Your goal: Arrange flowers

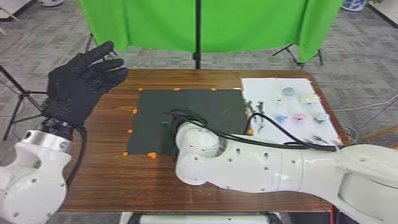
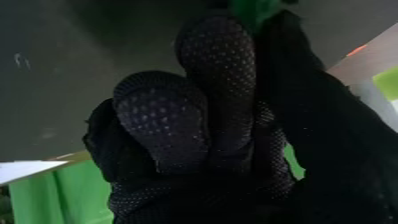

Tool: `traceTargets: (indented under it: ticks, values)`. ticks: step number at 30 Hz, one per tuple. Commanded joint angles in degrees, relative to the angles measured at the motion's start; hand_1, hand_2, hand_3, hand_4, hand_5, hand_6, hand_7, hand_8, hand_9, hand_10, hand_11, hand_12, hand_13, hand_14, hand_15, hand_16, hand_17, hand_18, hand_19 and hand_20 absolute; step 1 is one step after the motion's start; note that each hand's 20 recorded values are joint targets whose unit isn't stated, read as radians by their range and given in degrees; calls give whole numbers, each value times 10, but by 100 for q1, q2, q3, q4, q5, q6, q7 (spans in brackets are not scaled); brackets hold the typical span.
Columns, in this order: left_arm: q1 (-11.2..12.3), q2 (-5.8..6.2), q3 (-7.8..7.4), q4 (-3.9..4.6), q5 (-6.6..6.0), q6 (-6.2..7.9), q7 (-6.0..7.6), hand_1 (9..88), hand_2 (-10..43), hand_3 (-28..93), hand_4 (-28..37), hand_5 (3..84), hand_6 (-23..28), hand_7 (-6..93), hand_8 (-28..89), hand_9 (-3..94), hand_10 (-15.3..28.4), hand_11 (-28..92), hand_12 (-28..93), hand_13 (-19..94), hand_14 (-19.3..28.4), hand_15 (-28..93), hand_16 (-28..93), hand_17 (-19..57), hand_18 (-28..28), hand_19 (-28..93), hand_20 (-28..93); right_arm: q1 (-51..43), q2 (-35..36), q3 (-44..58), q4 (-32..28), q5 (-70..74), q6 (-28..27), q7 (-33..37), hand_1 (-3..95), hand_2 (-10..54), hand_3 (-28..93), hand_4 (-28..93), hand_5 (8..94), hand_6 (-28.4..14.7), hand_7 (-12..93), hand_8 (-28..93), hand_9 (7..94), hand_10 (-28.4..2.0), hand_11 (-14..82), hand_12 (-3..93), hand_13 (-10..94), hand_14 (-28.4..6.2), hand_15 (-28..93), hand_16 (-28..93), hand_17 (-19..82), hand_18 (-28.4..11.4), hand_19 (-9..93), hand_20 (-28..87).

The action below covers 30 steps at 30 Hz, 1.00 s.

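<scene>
Your left hand is raised by the table's far left corner, fingers straight. Right of it, by a green piece, is your right hand; its fingers are pinched together. Well right of both, blue, cream and pink flower heads lie near the far right corner.

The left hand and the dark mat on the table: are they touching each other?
Apart. In the head view, the left hand is to the left of the dark mat, and brown table shows between them.
</scene>
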Motion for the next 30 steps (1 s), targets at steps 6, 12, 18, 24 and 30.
traceTargets:
  ticks: [6,12,18,24,30]
  values:
    - [-99,-84,91,82,30,-101,-149,215,73,779,-264,356,94,151,-98,333,212,280,118,243,279,495,-88,-76,263,616,124,8,28,112,-124,341,-31,-189,480,-70,591,-283,836,6,148,-6,936,-101,375,210,853,-72,659,195,534,-196,932,426]
    - [-175,-93,170,120,26,-150,-162,216,74,779,-265,356,95,151,-98,333,211,281,118,243,279,496,-88,-76,263,617,124,-12,23,144,-179,432,-88,-237,483,-69,582,-283,791,9,131,-27,932,-100,373,213,848,-71,662,195,531,-195,932,423]
    - [-118,-119,137,96,24,-115,-190,216,75,779,-265,356,95,151,-99,332,211,282,118,242,279,497,-89,-76,263,617,123,-46,38,192,-190,513,-137,-253,477,-66,585,-283,765,15,134,-43,927,-100,375,216,845,-73,664,196,526,-194,932,423]
    - [-176,-184,155,131,46,-175,-304,217,75,778,-264,356,95,152,-99,332,211,282,118,242,278,498,-89,-77,263,617,123,-165,83,355,-197,745,-173,-318,483,-66,541,-283,724,31,136,-72,917,-101,379,219,834,-73,672,198,515,-194,932,424]
    - [139,-164,-20,0,28,-17,-202,216,75,779,-264,356,95,153,-99,332,211,282,117,242,279,498,-89,-77,263,617,123,-196,81,382,-272,688,-51,-378,471,-72,529,-283,678,42,146,-140,905,-102,383,215,824,-74,680,195,509,-192,932,422]
